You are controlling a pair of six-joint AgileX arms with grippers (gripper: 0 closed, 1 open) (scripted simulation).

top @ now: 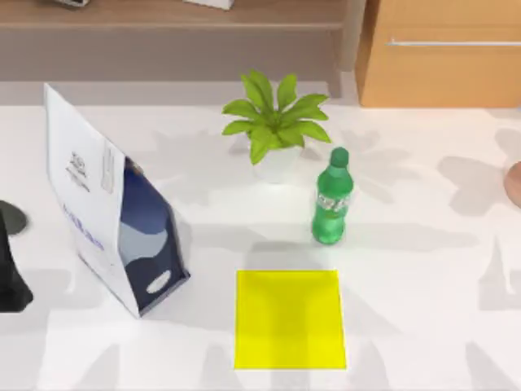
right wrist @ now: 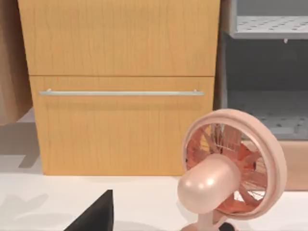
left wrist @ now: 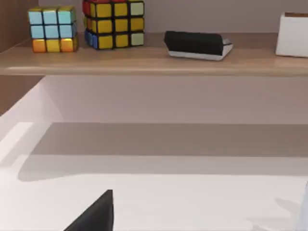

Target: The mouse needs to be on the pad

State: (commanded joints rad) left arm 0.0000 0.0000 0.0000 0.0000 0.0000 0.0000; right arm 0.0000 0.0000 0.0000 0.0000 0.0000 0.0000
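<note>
From above, one yellow pad (top: 290, 319) lies bare near the tabletop's (top: 423, 277) front. One green bottle (top: 332, 198), one potted plant (top: 275, 124) and one white-and-navy paper bag (top: 114, 208) stand behind it; the bag's print is unreadable. The dark oval at the left edge may be the mouse (top: 10, 217).

The left wrist view shows two puzzle cubes (left wrist: 51, 29) on a shelf (left wrist: 154, 60).

The right wrist view shows one pink fan (right wrist: 231, 166) before a wooden cabinet (right wrist: 120, 86).

I cannot tell either gripper's state.

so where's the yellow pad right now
In the top view the pad lies flat near the table's front edge, just right of the paper bag and in front of the green bottle.
</note>
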